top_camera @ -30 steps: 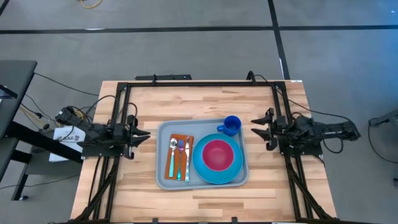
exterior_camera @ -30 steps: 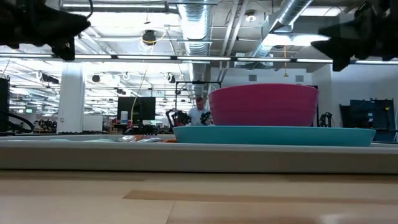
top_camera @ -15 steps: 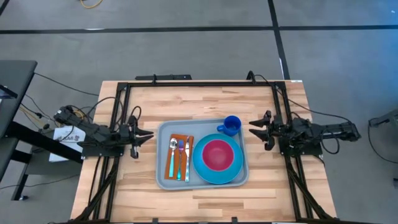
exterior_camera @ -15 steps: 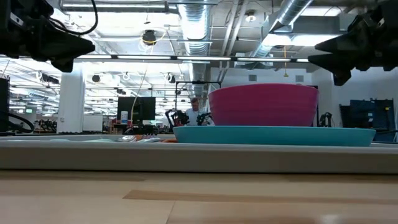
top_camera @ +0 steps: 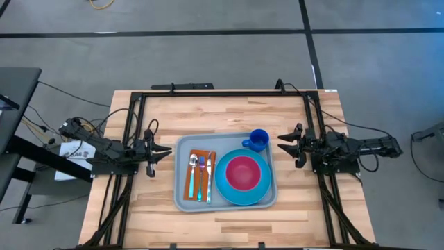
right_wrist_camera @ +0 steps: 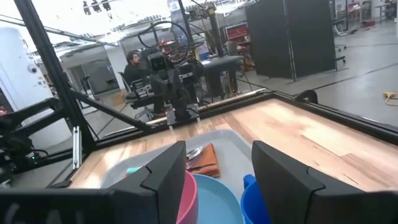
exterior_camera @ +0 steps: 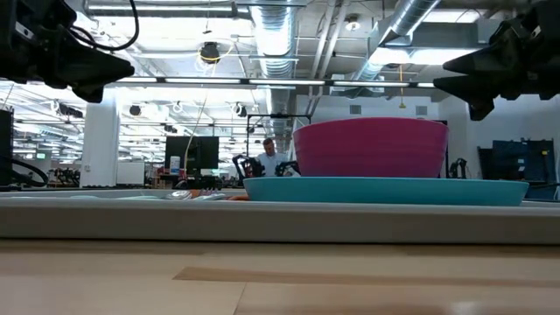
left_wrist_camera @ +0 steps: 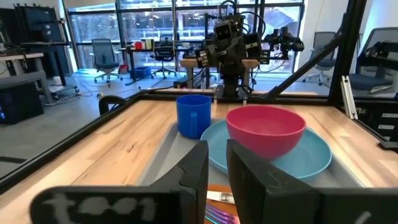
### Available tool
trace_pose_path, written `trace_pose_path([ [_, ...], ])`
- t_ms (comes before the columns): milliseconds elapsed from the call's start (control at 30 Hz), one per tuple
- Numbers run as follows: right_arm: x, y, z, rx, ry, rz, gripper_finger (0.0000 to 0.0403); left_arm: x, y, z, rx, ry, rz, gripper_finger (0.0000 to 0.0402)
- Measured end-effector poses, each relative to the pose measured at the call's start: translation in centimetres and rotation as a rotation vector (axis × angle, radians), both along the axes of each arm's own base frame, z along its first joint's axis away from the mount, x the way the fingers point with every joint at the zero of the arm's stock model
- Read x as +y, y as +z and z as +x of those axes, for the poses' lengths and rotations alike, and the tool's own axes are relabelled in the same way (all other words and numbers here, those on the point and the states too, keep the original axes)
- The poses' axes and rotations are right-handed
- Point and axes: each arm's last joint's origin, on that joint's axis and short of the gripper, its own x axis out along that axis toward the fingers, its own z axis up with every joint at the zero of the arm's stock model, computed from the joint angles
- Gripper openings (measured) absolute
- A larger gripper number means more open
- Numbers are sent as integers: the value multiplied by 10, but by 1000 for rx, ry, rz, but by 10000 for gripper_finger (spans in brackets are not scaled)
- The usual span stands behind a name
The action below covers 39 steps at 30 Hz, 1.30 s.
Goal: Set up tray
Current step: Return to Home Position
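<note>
The tray (top_camera: pixel 225 142) lies centred on the bench (top_camera: pixel 208 111), long axis running between my left claw (top_camera: pixel 168 150), narrowly apart, and right claw (top_camera: pixel 281 143), wide apart, bare wood bordering every rim.

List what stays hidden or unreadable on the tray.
- Low view: tray rim hides most of napkin and cutlery; pink bowl hides the mug.
- High view: pink bowl hides the middle of the plate.
- Left wrist view: left gripper covers most cutlery.
- Right wrist view: right gripper and edge cut off mug.
</note>
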Motion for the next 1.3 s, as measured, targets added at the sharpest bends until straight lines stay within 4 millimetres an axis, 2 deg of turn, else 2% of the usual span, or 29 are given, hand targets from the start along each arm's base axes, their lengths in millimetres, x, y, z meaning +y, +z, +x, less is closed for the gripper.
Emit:
trace_pose_path([
  [1300, 0, -1, 0, 2, 0, 1, 177, 0, -1, 0, 6, 0, 25, 48],
])
